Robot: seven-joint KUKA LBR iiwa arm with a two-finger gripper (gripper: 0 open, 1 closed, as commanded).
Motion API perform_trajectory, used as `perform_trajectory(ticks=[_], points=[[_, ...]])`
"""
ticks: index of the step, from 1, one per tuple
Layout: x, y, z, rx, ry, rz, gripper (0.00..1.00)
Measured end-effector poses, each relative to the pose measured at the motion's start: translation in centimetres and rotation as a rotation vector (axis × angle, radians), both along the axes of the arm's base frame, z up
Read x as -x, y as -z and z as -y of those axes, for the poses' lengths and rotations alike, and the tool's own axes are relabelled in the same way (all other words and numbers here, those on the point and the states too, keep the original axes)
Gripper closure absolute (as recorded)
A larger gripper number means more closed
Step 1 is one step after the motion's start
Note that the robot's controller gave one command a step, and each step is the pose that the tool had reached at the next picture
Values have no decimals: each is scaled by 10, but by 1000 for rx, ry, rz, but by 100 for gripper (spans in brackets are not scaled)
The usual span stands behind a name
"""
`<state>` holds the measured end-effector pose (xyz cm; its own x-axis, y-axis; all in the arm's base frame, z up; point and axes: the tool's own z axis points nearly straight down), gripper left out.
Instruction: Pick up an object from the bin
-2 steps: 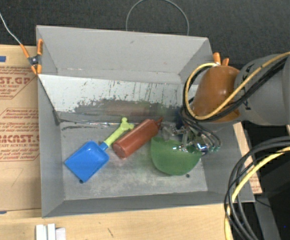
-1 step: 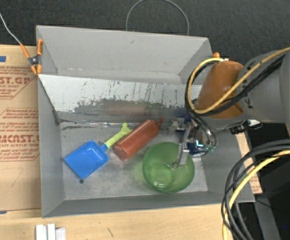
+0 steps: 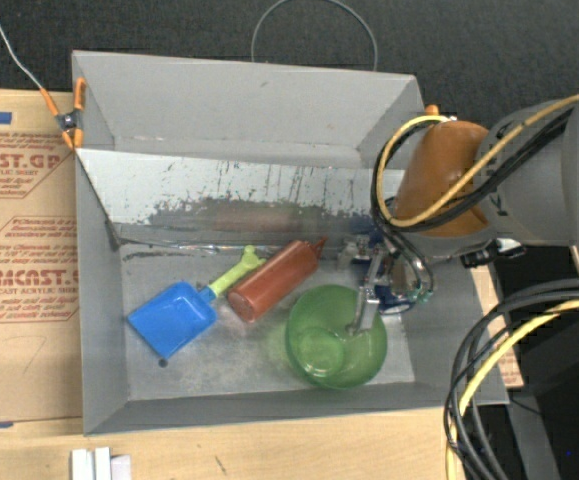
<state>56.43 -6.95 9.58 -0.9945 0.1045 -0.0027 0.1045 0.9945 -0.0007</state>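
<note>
Jaws over green bowl (image 3: 321,356) in bin (image 3: 219,173)

Bright, even light casts soft shadows inside the bin (image 3: 239,98).

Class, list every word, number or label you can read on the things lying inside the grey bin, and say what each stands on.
None: the blue scoop, the reddish-brown bottle and the green bowl bear no readable text, nor does the bin's wall.
</note>
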Motion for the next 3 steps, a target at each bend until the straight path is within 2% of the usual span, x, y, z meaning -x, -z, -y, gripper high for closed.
perform_trajectory(ticks=[1, 2, 3], points=[[-6, 21, -48, 0, -114, 0, 0], [-1, 19, -77, 2, -245, 1, 100], [-1, 19, -77, 2, -245, 1, 100]])
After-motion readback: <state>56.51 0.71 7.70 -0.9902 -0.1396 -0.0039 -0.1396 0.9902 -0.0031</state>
